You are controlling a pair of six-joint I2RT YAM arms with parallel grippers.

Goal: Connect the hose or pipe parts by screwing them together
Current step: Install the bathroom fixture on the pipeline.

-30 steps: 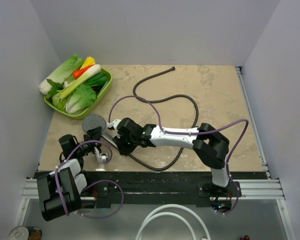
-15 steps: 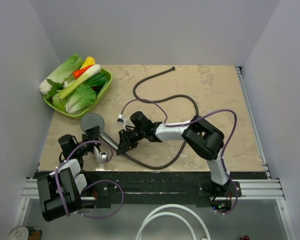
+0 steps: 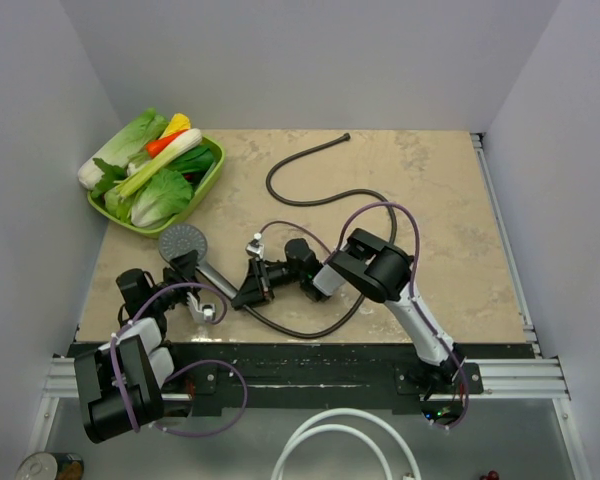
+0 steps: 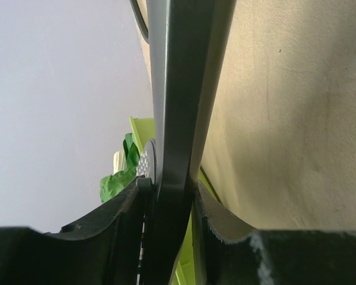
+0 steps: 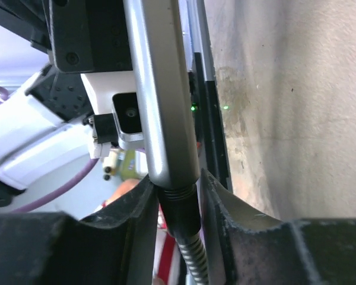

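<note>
The round grey shower head [image 3: 183, 240] lies at the left front of the beige counter [image 3: 440, 190], and its grey handle [image 5: 160, 89] slants away from the disc toward the right arm. The left gripper [image 4: 171, 187] is clamped on that handle close to the disc, both fingers pressed against its sides. The right gripper [image 5: 178, 190] is closed around the end nut [image 5: 181, 218] of the dark-brown flexible hose [image 3: 300, 202]. The nut meets the threaded tip of the handle, where a few threads show between the fingers. From there the hose curves along the front of the counter and passes under the right arm. It then loops back across the middle and ends free near the far edge. Just behind the shower head stands a green tray [image 3: 214, 172] of lettuce, leek and other vegetables, near the disc but apart from it. Thin purple cables [image 3: 380, 206] arc over the right arm above the hose loop, and others hang around the left arm. Off the counter, in front of the arm bases, lie a thick white looped tube [image 3: 320, 432] and a can [image 3: 46, 467].
</note>
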